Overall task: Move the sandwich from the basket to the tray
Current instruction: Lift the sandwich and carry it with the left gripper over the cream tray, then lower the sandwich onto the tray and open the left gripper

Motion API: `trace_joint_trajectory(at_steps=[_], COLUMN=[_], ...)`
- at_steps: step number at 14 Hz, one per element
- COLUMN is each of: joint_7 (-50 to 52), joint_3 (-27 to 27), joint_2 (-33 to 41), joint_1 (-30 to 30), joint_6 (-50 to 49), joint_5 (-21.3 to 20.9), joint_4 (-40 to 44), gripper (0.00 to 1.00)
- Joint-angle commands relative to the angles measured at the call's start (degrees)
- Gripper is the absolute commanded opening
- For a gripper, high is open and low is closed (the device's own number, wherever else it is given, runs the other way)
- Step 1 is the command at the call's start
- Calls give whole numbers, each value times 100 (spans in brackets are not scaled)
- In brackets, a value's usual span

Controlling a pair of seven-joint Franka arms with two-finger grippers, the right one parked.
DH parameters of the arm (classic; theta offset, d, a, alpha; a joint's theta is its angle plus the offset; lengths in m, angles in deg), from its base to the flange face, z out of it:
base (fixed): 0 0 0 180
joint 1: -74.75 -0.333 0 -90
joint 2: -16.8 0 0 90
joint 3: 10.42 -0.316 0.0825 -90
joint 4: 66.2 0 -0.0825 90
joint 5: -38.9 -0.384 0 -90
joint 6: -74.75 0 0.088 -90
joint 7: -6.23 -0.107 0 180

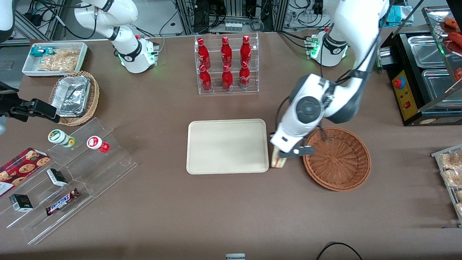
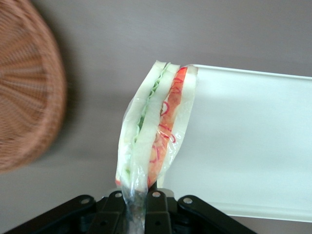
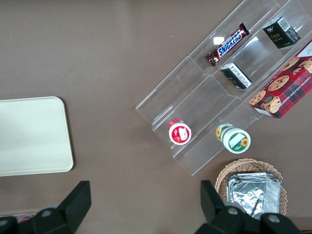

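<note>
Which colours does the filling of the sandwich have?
Green and red-orange between white bread; the left wrist view shows the sandwich best, held by the gripper.

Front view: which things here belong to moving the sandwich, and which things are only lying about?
Belong to the job:
- sandwich, held by the gripper between basket and tray
- basket
- tray

Only lying about:
- red bottles in a clear rack
- Snickers bar
- cookie box
- foil containers

You have: sandwich [image 2: 156,131], white bread, red-orange and green filling; basket [image 1: 339,159], reddish-brown weave; tray [image 1: 226,146], plain cream-beige; claw [image 2: 139,207], black, over the brown tabletop [image 1: 223,213]
</note>
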Motion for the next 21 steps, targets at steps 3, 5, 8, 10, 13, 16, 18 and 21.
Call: trace_joint_trajectory(at_steps=[3, 5, 8, 10, 13, 16, 18, 21], joint_7=[1164, 1429, 1895, 2299, 2537, 2573, 2757, 2757], joint_3=[-68, -68, -76, -76, -103, -94, -85, -94], joint_2=[-928, -1165, -1605, -1886, -2080, -2159, -2159, -1993], joint_1=[744, 990, 1342, 1501, 1694, 1712, 1721, 1721], joint_6=[-206, -180, -171, -180, -163, -163, -154, -198], joint_5=[56, 56, 12, 12, -6, 12, 12, -6], joint_4=[1274, 1520, 2021, 2373, 2471, 2506, 2497, 2462], gripper=[0, 0, 0, 0, 0, 2, 28, 100])
